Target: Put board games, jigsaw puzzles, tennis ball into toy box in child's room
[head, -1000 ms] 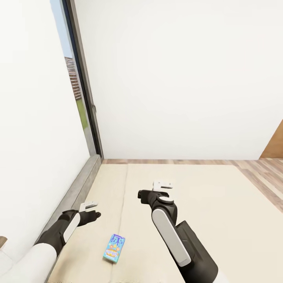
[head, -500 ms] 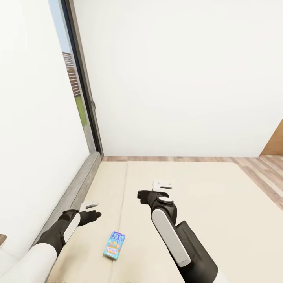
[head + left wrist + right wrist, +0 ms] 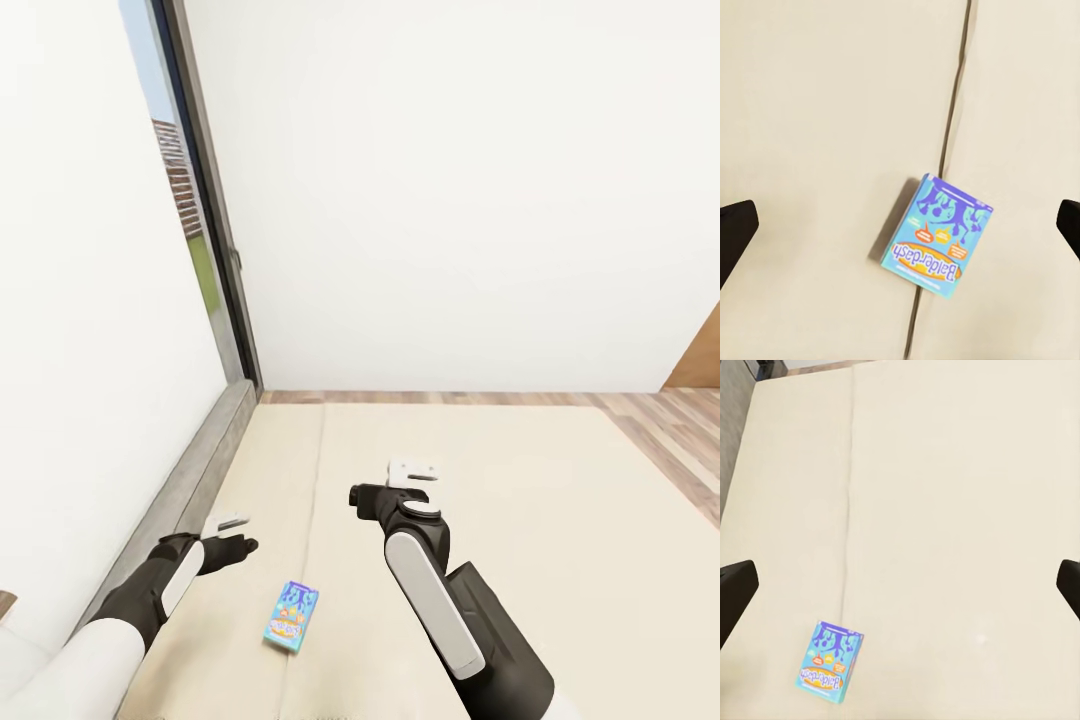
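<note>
Lying on the bed [image 3: 520, 470]: blue board game [image 3: 291, 616].

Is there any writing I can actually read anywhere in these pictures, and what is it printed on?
"Balderdash": on the lid of the small blue board game box lying across the seam of the cream bed, legible in the left wrist view.
Purple artwork or lettering at the box's other end: not readable as words.
Small orange bubbles on the lid: print too small to read.
No other writing is legible.
</note>
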Motion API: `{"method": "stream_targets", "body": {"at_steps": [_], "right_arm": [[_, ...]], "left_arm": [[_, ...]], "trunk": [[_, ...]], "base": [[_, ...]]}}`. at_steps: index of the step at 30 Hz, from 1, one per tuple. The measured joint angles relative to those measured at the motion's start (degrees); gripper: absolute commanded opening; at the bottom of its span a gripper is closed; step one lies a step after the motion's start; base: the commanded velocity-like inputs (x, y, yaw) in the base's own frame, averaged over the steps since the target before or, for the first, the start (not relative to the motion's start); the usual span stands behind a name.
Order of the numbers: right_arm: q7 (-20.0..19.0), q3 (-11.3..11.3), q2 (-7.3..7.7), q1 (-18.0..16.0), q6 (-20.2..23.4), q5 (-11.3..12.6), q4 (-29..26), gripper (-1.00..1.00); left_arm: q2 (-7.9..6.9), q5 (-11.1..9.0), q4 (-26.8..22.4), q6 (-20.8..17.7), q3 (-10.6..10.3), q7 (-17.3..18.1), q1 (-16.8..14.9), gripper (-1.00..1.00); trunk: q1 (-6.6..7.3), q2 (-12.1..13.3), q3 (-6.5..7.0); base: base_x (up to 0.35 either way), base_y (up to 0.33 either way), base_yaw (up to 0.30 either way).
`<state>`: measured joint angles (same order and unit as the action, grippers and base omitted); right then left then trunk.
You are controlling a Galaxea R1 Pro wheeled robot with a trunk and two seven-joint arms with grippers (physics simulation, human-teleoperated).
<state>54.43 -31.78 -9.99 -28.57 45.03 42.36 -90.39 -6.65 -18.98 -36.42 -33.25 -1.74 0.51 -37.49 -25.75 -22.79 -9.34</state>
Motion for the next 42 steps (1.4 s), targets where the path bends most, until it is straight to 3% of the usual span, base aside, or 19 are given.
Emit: {"method": "stream_targets", "body": {"at_steps": [27, 35, 42], "right_arm": [[-0.15, 0.08, 0.0, 0.0, -0.44, 0.17, 0.23, 1.0], [-0.11, 0.02, 0.0, 0.0, -0.28, 0.23, 0.18, 1.0], [-0.11, 0.09, 0.0, 0.0, -0.49, 0.17, 0.25, 1.0]], "left_arm": [[0.0, -0.01, -0.77, -0.48, -0.05, -0.03, 0.0, 1.0], [1.78, 0.03, -0.78, -0.72, -0.37, -0.09, 0.0, 1.0], [1.9, 0.07, -0.78, -0.89, -0.11, -0.06, 0.0, 1.0]], "trunk": [[0.0, 0.0, -2.56], [0.0, -0.01, -3.31], [0.0, -0.01, -3.97]], "base": [[0.0, 0.0, 0.0], [0.0, 0.0, 0.0], [0.0, 0.0, 0.0]]}}
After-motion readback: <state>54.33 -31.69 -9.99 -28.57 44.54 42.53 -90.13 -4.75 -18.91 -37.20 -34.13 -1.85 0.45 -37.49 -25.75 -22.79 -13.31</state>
